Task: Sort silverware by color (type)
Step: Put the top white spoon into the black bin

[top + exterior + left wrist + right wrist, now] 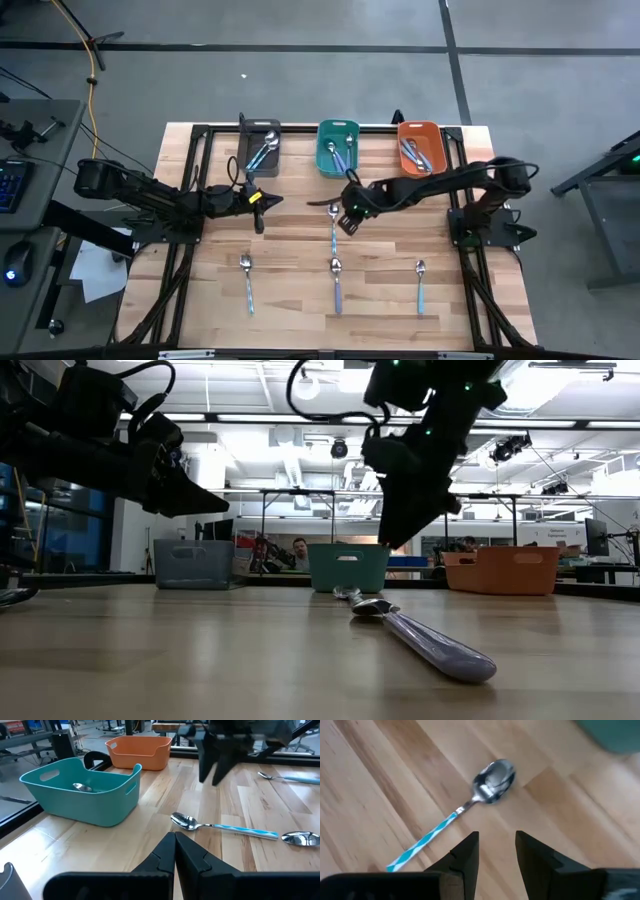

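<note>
Four spoons lie flat on the wooden table. One with a blue-and-white striped handle (333, 225) (470, 802) (220, 826) sits in the middle. Three lie in a row near the near edge: left (247, 280), lilac-handled middle (337, 283) (430, 642), right (420, 285). More spoons rest in the bins. My right gripper (348, 218) (497, 845) hovers open just above the striped spoon's handle, beside its bowl, touching nothing. My left gripper (265, 198) (175, 842) is shut and empty, raised over the table in front of the grey bin.
Three bins stand along the far edge: dark grey (262, 147), teal (338, 147) (85, 790) and orange (420, 147) (137, 751), each with spoons inside. The striped spoon lies between the bins and the near row of spoons. A black frame borders the table.
</note>
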